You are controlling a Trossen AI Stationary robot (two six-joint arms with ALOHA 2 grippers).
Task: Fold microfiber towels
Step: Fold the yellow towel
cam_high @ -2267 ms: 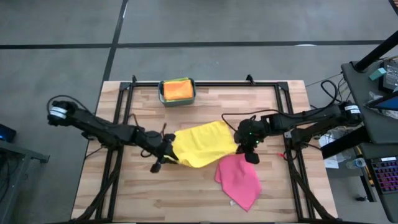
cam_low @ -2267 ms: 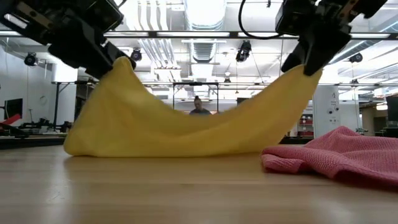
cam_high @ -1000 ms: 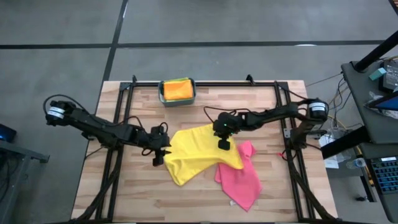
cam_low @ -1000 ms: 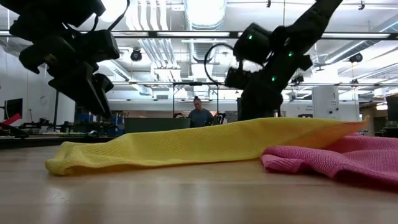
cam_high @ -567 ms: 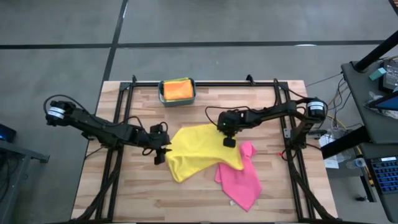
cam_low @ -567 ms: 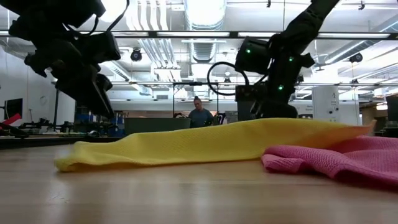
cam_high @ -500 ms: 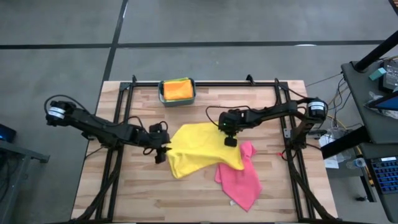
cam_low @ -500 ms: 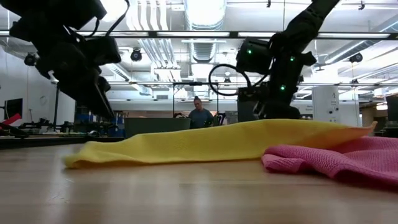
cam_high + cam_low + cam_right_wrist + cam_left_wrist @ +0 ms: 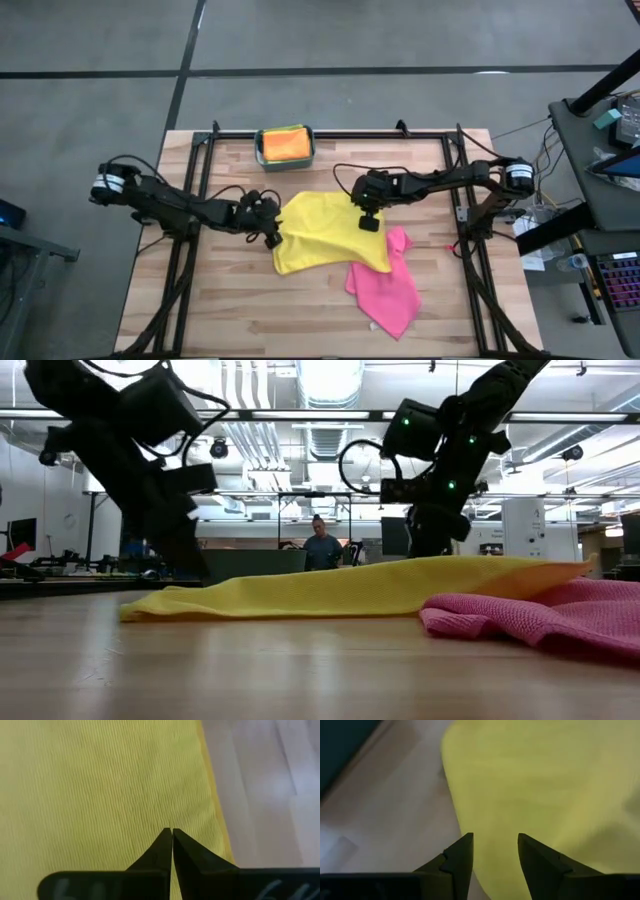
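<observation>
Wood-slat counter carries everything. On it the soft yellow microfiber towel lies slack near the middle, its long axis running on a slant from the left arm's side toward the right. Its right-hand near corner overlaps the crumpled pink microfiber towel, which lies on the right arm's side nearer the front edge. At the far edge a teal rectangular plastic bin holds an orange folded cloth.

Both arms sit at the yellow towel. The left pincer is at its left-hand edge, fingers parted a little and holding nothing; in the left wrist view the towel's border runs right up between the tips. The right pincer rests over the opposite side, jaws pressed together on top of the fabric, gripping nothing. The left pincer seems better placed for the next pinch, the edge lying straight ahead of it.
</observation>
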